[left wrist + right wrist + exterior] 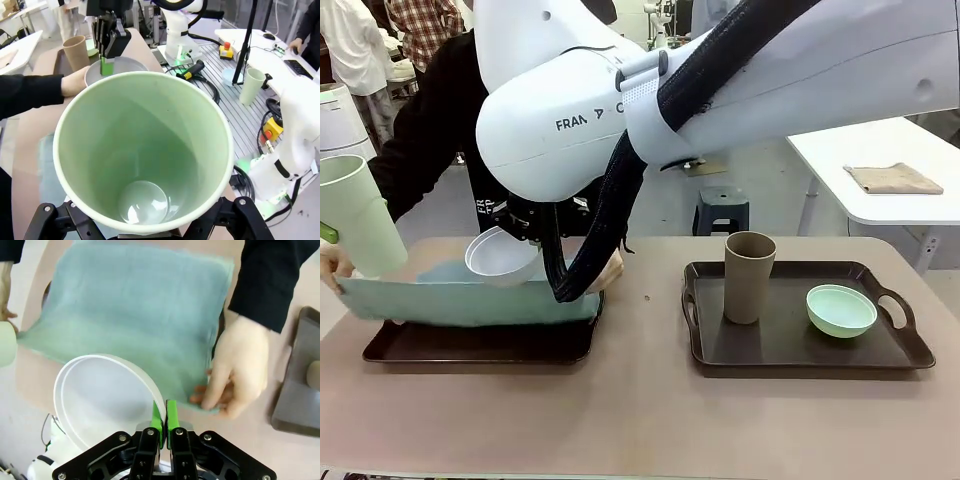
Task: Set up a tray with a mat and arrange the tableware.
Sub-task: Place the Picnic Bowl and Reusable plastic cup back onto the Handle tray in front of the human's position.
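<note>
The mat [470, 300] is stretched over the left tray [470, 345], with a hand [608, 272] at its right corner and another hand [330, 265] at its left, so that tray is shut off from above. Over the mat hang the white bowl [500, 258], the right arm [570, 120] and its cable [605, 225]. The green tumbler [355, 215] blocks the left end. The table [640, 420] lies bare between the trays and along the near edge. On the right tray [790, 352], the brown tumbler [748, 278] and mint bowl [840, 310] stand apart; the front strip is free.
</note>
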`<state>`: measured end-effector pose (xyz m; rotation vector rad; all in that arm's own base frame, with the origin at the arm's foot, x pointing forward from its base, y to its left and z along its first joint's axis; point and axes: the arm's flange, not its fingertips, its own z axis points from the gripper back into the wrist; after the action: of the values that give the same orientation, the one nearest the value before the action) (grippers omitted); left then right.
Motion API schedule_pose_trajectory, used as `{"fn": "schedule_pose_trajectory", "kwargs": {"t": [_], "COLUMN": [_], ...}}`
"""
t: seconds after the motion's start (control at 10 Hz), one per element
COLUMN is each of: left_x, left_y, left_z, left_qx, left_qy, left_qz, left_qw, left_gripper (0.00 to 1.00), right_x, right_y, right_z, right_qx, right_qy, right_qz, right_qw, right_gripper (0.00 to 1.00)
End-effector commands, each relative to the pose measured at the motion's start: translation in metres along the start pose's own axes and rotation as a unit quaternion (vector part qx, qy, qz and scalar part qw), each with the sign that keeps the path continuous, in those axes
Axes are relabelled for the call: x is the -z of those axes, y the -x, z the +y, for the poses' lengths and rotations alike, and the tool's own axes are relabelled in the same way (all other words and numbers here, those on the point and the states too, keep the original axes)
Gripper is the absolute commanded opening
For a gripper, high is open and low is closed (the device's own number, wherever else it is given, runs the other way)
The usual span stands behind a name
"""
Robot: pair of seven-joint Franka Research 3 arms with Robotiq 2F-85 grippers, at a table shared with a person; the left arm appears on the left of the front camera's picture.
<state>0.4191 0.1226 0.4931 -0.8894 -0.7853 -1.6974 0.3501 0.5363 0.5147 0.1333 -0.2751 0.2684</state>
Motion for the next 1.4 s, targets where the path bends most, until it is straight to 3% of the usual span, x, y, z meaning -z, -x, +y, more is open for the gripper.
{"fn": "schedule_pose_trajectory", "kwargs": {"t": [0.0,1.3], "left_x": [-0.0022,-0.0022], "left_y": [-0.0032,-0.0032], "left_z": [0.0007,0.0007], "left_qx": [0.008,0.008], "left_qy": [-0.003,-0.003], "left_qz": [0.001,0.001], "left_qw": [1.0,1.0], "left_gripper": [0.0,0.0], "right_x": [-0.0013,-0.0013], "right_y": [-0.0017,-0.0017], "right_z": [0.0029,0.0029], "right_qx": [-0.006,-0.006], "right_qy": [0.002,0.002], "right_qz": [-0.004,-0.004], "right_qw": [1.0,1.0], "right_gripper": [0.02,0.02]}}
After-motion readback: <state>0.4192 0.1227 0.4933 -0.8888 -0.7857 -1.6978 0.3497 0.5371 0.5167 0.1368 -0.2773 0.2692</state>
